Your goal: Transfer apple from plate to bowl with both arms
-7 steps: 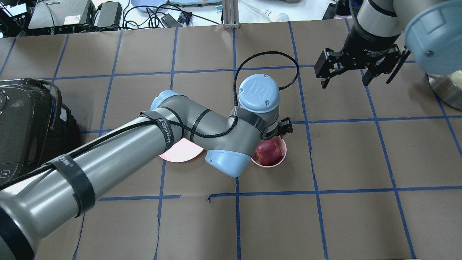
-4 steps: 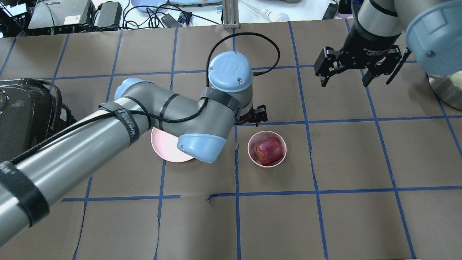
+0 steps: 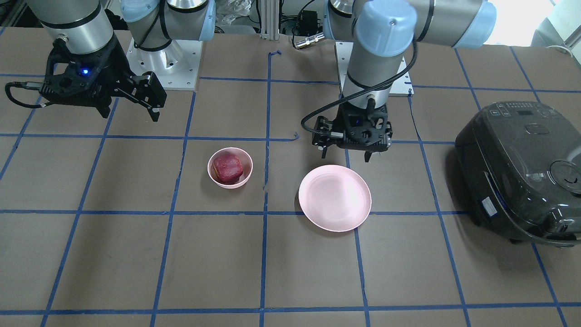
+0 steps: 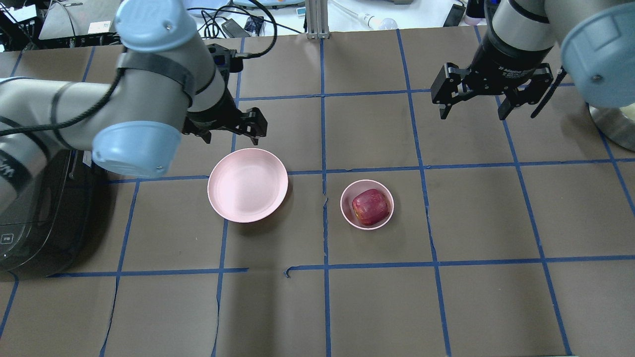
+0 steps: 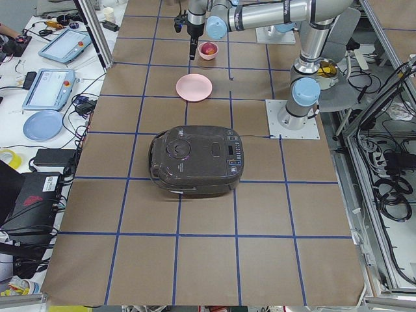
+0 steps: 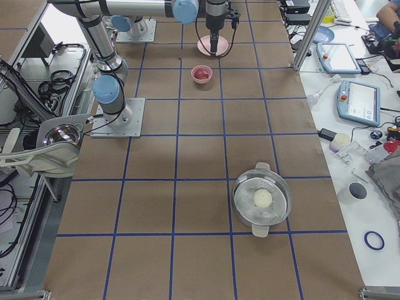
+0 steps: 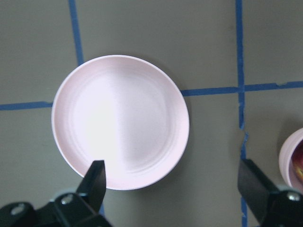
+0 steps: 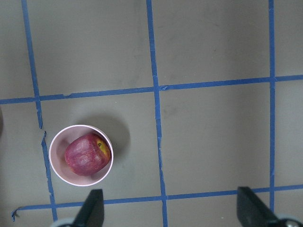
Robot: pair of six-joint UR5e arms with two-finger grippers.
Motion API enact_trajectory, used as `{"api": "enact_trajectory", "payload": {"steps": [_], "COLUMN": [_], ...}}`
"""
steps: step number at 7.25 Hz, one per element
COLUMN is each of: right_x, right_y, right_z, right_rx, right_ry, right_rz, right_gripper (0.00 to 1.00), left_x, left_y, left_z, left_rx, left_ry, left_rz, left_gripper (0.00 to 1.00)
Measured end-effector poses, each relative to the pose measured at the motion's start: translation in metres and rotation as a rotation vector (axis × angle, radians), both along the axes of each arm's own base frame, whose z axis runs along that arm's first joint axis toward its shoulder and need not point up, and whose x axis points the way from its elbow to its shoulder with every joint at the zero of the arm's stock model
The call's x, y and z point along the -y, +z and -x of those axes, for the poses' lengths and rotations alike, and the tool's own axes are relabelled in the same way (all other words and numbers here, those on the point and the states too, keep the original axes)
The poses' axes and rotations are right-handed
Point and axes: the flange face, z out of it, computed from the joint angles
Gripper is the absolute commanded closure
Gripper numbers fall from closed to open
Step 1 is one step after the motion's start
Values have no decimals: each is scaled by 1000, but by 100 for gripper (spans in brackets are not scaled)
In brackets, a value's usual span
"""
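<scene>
The dark red apple (image 4: 370, 207) lies in the small pink bowl (image 4: 344, 206), right of the table's middle. It also shows in the front view (image 3: 228, 166) and in the right wrist view (image 8: 86, 154). The wide pink plate (image 4: 247, 184) is bare, left of the bowl. My left gripper (image 4: 229, 135) is open and holds nothing, above the plate's far edge; its wrist view looks down on the plate (image 7: 120, 120). My right gripper (image 4: 472, 113) is open and holds nothing, high over the far right, well apart from the bowl.
A black rice cooker (image 4: 30, 213) stands at the table's left edge, beside my left arm. A steel pot (image 6: 262, 199) with a white ball in it stands at the right end. Cables and devices lie beyond the far edge.
My left arm has swung left and away from above the bowl to the plate's far side. The apple stays in the bowl. My right gripper has hardly moved.
</scene>
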Motion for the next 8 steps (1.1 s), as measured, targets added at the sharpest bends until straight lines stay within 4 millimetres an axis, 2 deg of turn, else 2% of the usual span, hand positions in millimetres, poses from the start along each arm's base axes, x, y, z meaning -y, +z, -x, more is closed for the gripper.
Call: {"api": "enact_trajectory", "payload": {"steps": [1, 2, 3, 4, 6, 8], "right_x": [-1, -2, -2, -2, -1, -1], "right_y": [0, 0, -1, -1, -3, -3], "right_z": [0, 0, -1, -1, 0, 0], "right_rx": [-1, 0, 0, 0, -4, -2], "right_ry": [-1, -1, 0, 2, 8, 5], "right_rz": [0, 0, -2, -2, -9, -8], "right_gripper": [0, 0, 0, 0, 0, 0], "left_x": [-4, -5, 1, 9, 18, 11], "left_y": [29, 56, 76, 86, 86, 93], "left_z": [-24, -38, -45, -47, -44, -42], "left_rx": [4, 5, 4, -2, -11, -7], "left_ry": [3, 13, 33, 49, 81, 108], "left_rz": [-12, -16, -12, -7, -14, -21], "left_gripper": [0, 0, 0, 0, 0, 0]}}
